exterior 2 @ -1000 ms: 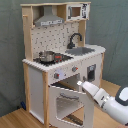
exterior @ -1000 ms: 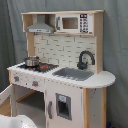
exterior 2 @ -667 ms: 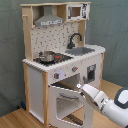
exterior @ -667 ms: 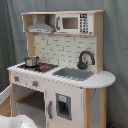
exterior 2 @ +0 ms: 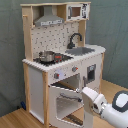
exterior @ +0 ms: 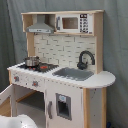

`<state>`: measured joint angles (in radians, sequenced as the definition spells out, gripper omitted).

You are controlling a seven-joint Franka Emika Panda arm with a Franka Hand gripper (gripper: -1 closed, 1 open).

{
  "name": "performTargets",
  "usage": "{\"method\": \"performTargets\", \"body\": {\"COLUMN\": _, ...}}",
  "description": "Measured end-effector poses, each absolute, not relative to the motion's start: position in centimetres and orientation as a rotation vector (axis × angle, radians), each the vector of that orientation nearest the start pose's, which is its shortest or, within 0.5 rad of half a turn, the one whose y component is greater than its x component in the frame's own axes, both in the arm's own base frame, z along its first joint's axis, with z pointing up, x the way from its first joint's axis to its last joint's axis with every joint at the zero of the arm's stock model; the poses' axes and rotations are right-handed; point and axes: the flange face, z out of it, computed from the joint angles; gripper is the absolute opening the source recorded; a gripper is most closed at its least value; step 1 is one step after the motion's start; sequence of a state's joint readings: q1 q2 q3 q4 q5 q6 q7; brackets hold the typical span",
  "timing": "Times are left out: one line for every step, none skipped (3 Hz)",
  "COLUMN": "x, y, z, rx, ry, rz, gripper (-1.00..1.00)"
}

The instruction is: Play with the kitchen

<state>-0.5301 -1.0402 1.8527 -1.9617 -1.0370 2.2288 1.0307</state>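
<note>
The claw point(exterior 2: 86, 95) sits at the free edge of the open oven door point(exterior 2: 64, 100), low on the front of the kitchen point(exterior 2: 60, 60), in the second exterior view. Whether it is spread or pinching the door I cannot tell; it looks to be touching the door's edge. The kitchen rises above and beyond it, standing on the wooden floor point(exterior 2: 15, 119). The door's long edge runs level, hinged on the far side from the claw, so a swing seems the next move.

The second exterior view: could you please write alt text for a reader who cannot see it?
A white robot arm reaches toward the open oven door of a white and wood toy kitchen. A small metal pot sits on the stovetop, beside a grey sink with a black faucet.
</note>
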Motion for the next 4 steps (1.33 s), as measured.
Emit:
{"method": "performTargets", "body": {"x": 10.0, "y": 60.4, "z": 28.5, "rx": 1.348, "ry": 0.999, "rz": 1.640, "gripper": 1.00}}
{"method": "performTargets", "body": {"x": 10.7, "y": 59.7, "z": 26.4, "rx": 1.428, "ry": 0.968, "rz": 1.656, "gripper": 1.00}}
{"method": "performTargets", "body": {"x": 11.2, "y": 58.7, "z": 24.2, "rx": 1.554, "ry": 0.928, "rz": 1.650, "gripper": 1.00}}
{"method": "performTargets", "body": {"x": 11.0, "y": 57.9, "z": 22.7, "rx": 1.680, "ry": 0.888, "rz": 1.609, "gripper": 1.00}}
